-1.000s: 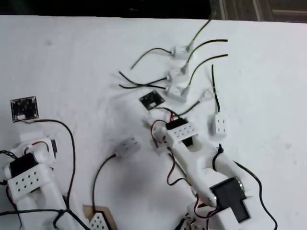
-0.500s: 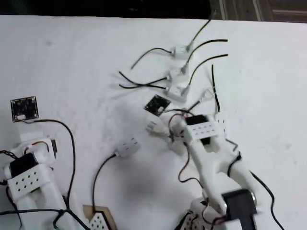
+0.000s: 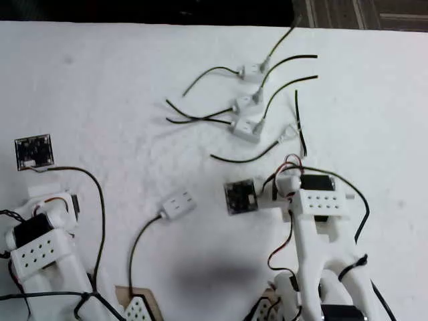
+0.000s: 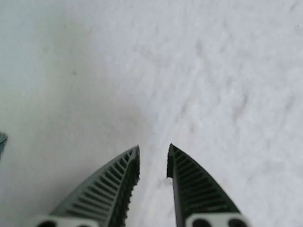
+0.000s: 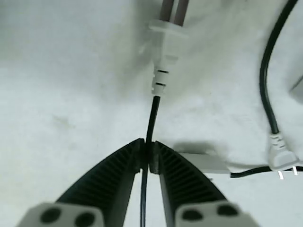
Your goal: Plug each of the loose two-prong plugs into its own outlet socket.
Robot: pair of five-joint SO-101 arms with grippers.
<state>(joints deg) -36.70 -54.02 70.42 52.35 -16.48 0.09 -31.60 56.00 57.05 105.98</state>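
At the near-left corner of the tabletop [image 3: 100, 80], a white and faintly grainy surface, we find the left arm [image 3: 40, 251]. It is white plastic with a perforated panel. Its left hand [image 4: 153, 147] has two dark, ribbed, tapered fingers set narrowly apart, with nothing between them. A broad stretch of tabletop runs from this arm to the far edge.

By the near edge, left of centre, we record one rectangular white socket block [image 3: 178, 204] on a dark cord. Toward the far edge, right of centre, we count three white connector blocks [image 3: 246, 127] close together, each trailing dark cords. Just beside them lies one small loose plug [image 3: 289, 134].

Toward the near-right corner stands the right arm [image 3: 321, 200], also of white perforated plastic. Its right hand [image 5: 147, 142] is pressed onto the black cord [image 5: 152, 116], a little behind a white moulded two-prong plug [image 5: 163, 52]. That plug points away from the hand, low over the tabletop.
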